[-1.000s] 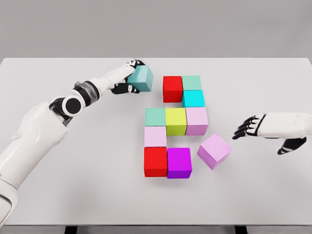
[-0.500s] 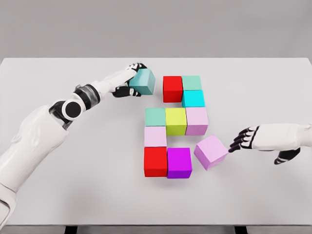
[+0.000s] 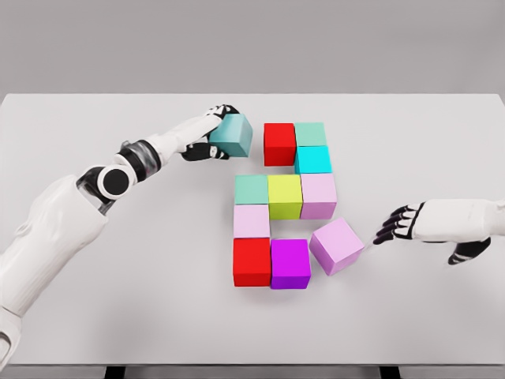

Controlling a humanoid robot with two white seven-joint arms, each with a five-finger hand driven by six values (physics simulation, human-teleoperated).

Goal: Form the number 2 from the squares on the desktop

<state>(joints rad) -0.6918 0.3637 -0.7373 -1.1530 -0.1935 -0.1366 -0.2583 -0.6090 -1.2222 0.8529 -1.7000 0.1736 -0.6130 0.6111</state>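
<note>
Left hand [image 3: 211, 136] grips the teal cube [image 3: 232, 134] just left of the red top cube [image 3: 279, 144], while the open right hand [image 3: 404, 224] sits beside the tilted lilac cube [image 3: 337, 245], both needing a final push flush.

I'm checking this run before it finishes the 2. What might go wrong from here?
The lilac cube sits rotated beside the purple cube; pushed by the right hand, it may jam on its corner or shift the bottom row. The teal cube at the left hand is also skewed and might bump the red cube.
</note>
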